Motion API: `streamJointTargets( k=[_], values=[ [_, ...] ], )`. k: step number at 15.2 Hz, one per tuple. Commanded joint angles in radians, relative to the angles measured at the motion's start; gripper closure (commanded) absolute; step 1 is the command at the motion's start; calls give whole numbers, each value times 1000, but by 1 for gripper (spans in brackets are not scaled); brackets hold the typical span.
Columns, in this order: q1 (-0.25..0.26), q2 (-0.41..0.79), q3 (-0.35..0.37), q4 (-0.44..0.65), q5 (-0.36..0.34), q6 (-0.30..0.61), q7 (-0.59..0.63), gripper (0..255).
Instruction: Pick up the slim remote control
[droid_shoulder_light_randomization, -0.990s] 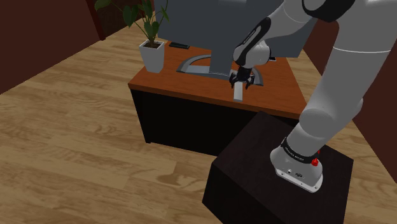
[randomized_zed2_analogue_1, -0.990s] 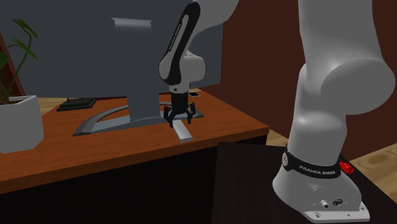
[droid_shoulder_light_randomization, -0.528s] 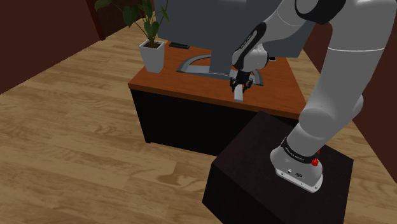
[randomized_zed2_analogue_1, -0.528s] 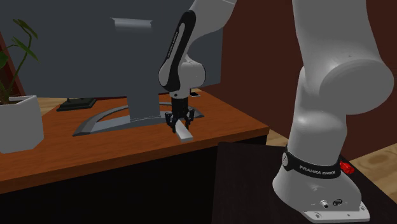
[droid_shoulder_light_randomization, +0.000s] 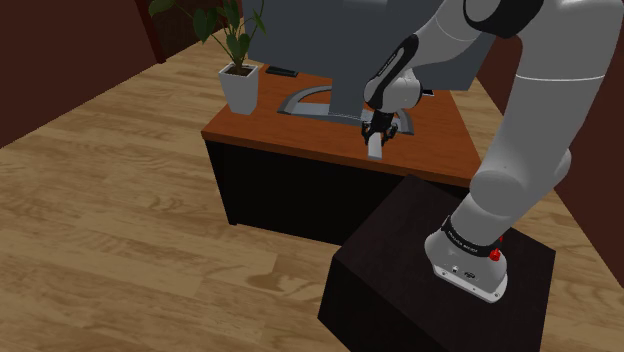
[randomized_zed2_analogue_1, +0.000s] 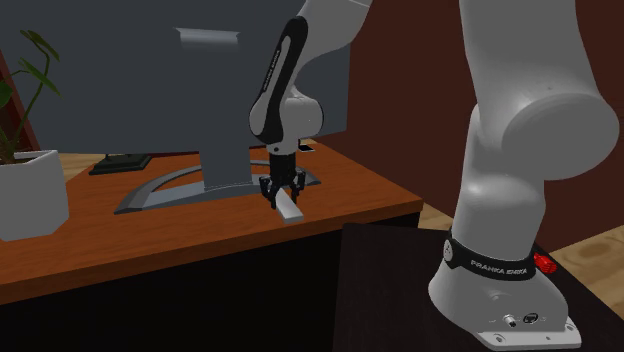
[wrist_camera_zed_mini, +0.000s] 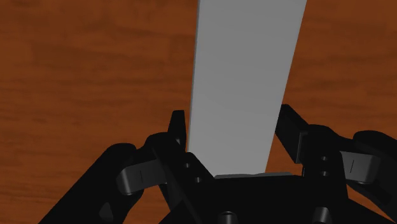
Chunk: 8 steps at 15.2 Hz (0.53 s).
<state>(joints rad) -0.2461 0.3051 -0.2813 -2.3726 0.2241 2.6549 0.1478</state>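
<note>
Reddish-brown wood forms the top of the low desk (droid_shoulder_light_randomization: 300, 130), which stands on a pale plank floor (droid_shoulder_light_randomization: 100, 220). At the shoulder view's left end of the desk sits a white pot (droid_shoulder_light_randomization: 239, 88) with a green leafy plant (droid_shoulder_light_randomization: 225, 30). Just beyond the pot lies a small dark flat object (droid_shoulder_light_randomization: 280, 71) that cannot be identified. To the right of the pot stands a large grey monitor (droid_shoulder_light_randomization: 310, 40) on a curved grey foot (droid_shoulder_light_randomization: 305, 100). Further right, in front of that foot, the slim remote control (droid_shoulder_light_randomization: 375, 149) lies flat on the wood, a plain light-grey bar. The black gripper (droid_shoulder_light_randomization: 377, 135) points down onto its far end. In the wrist view the two fingers (wrist_camera_zed_mini: 177, 127) press against the remote's long edges, clasping the remote (wrist_camera_zed_mini: 245, 83) between them while it rests on the desk. The second exterior view shows the gripper (randomized_zed2_analogue_1: 283, 193) at the remote's (randomized_zed2_analogue_1: 289, 207) rear end, with the near end lying toward the desk's front edge. The white arm (droid_shoulder_light_randomization: 530, 110) rises at the right from its dark box stand (droid_shoulder_light_randomization: 400, 260).
</note>
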Motion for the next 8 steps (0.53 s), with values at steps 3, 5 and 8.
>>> streamJointTargets(
  k=[3,5,8],
  values=[
    [11,-39,-16,-4,-28,-34,20,255],
    [18,-65,-25,-5,-46,-57,33,255],
    [26,-104,-37,-5,-73,-94,53,255]
  ],
)
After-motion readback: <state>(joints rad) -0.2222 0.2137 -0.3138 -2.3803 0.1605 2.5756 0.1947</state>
